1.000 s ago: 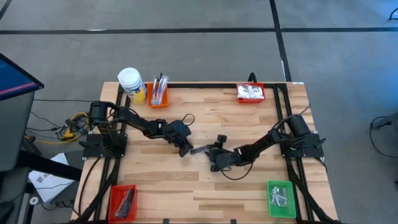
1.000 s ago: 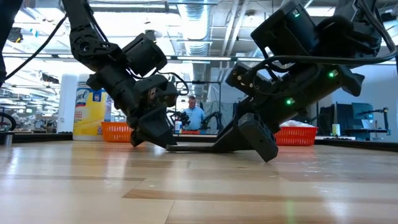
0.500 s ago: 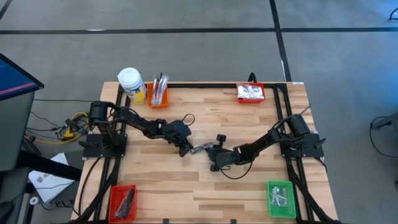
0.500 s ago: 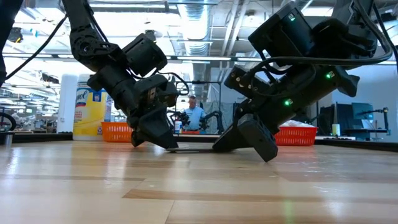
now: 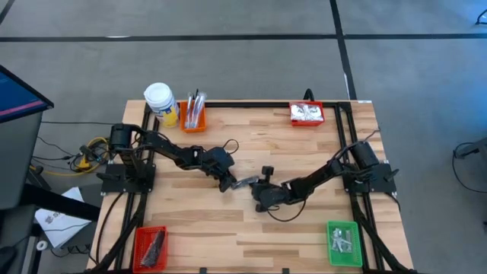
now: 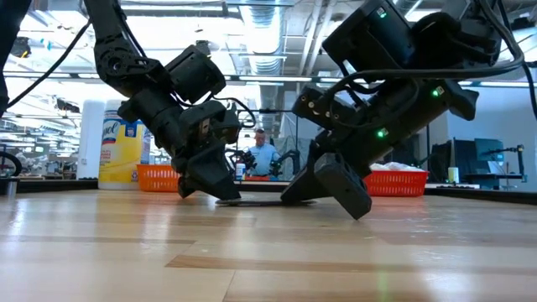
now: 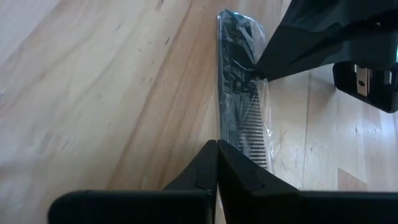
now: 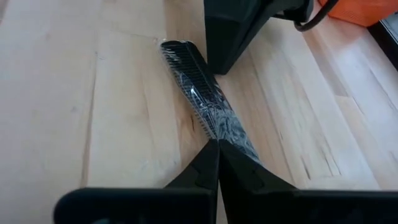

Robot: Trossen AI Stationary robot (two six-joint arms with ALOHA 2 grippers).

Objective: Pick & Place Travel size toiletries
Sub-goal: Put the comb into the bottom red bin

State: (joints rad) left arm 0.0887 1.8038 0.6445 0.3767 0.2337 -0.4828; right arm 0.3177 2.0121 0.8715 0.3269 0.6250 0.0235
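Observation:
A dark grey flat bar, a comb in a clear wrapper [image 5: 242, 181], lies flat on the wooden table [image 5: 304, 152] between my two grippers. My left gripper [image 5: 228, 185] is shut at the bar's left end. My right gripper [image 5: 253, 186] is shut at its right end. In the left wrist view the bar [image 7: 239, 87] runs away from my shut left fingers toward the right gripper's tips [image 7: 264, 65]. In the right wrist view the bar [image 8: 199, 93] runs from my shut right fingers toward the left gripper [image 8: 227, 53]. My left gripper has its shut fingertips [image 7: 233, 163] on the bar's left end [image 7: 245, 140], slanting down from the table's left. Nothing shows between the fingers. The bar lies flat on the table. My right gripper has its shut fingertips [image 8: 233, 163] on the bar's right end [image 8: 239, 140], slanting down from the table's right and roughly in line with the bar. That end runs under one finger. The bar stays flat on the wood.
An orange bin with toothbrushes [image 5: 193, 114] and a white-capped yellow jar [image 5: 161, 103] stand far left. A red bin of silvery sachets [image 5: 307, 114] is far right. A red bin of dark bars [image 5: 151, 247] is near left, and a green bin of packets [image 5: 344, 243] near right.
My right gripper has shut at the bar's right end and has edged toward the left gripper. The bar stays flat on the table.

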